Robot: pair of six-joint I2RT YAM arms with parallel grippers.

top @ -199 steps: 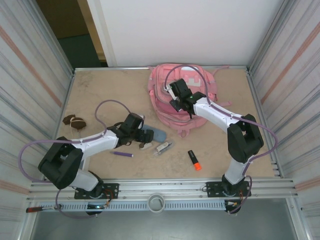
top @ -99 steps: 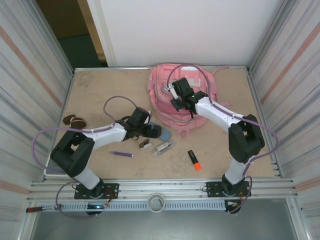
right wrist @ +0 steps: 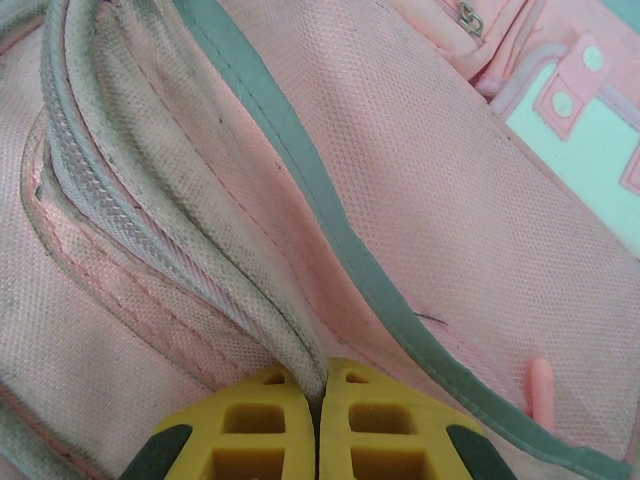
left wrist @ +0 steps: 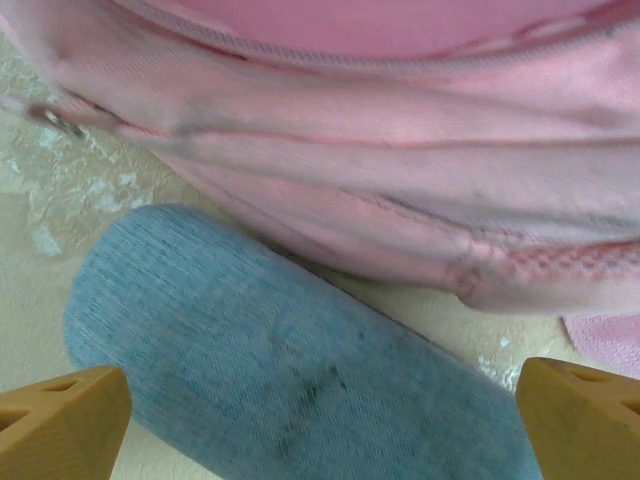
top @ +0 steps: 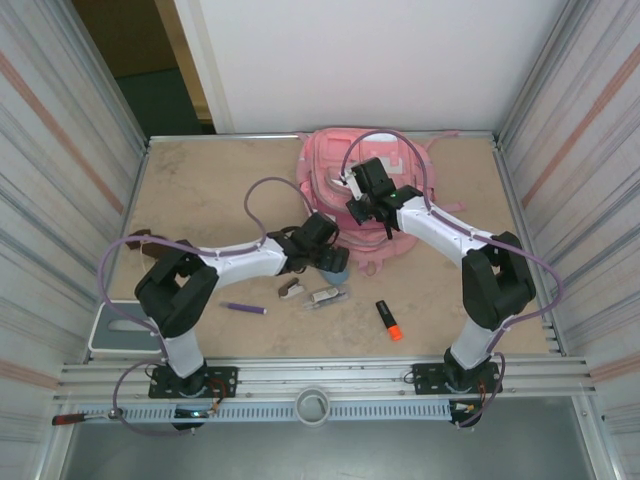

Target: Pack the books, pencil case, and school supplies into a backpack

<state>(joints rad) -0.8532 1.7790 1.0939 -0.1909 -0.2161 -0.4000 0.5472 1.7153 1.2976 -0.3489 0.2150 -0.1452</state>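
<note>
It was a robot test cell in a lab rather than a lived-in room. Ribbed metal walls (top: 60,170) closed in a beige counter (top: 220,190), a plain white panel (top: 370,60) stood behind it, and two white, cabled arms (top: 240,262) were bolted to a slotted aluminium rail (top: 350,375) along the near edge.

Tabletop (top: 200,190): beige, mottled, pale scuffs where seen up close. Back wall (top: 380,60): plain flat white. Left side wall (top: 50,180) and right side wall (top: 590,150): ribbed light-grey panels, each with a faint reddish stripe. Dark opening (top: 140,60) at the back left corner, brown above and dark green below, with a white post (top: 195,60) just beside it. Slotted aluminium rail (top: 320,375) runs along the near edge, with a grey floor (top: 320,450) below it. Light is even, shadows soft
</note>
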